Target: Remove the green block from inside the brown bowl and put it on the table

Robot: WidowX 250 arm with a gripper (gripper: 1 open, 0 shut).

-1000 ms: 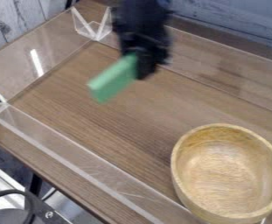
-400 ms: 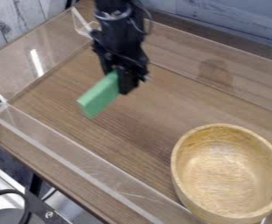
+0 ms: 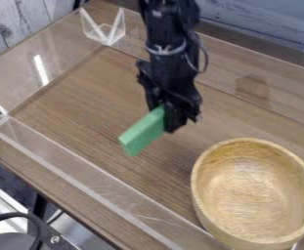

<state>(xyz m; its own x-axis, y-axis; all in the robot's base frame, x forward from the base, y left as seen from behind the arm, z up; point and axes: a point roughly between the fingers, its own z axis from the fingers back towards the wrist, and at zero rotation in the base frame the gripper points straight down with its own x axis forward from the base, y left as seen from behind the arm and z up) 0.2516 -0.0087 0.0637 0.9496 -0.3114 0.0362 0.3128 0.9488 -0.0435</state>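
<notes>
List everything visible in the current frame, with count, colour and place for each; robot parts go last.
Green block: one, green, in the gripper's jaws over the middle of the table
Brown bowl: one, light tan, lower right
Table: one, brown wood grain, across most of the view
Clear low walls: more than one, transparent, along the table's lower-left edge and near the top left
Black cable: at least one, black, bottom-left corner, off the tabletop
Grey planked surface: grey, top-left corner, beyond the table
Robot gripper: one, black, upper middle, pointing down, shut on the green block
</notes>
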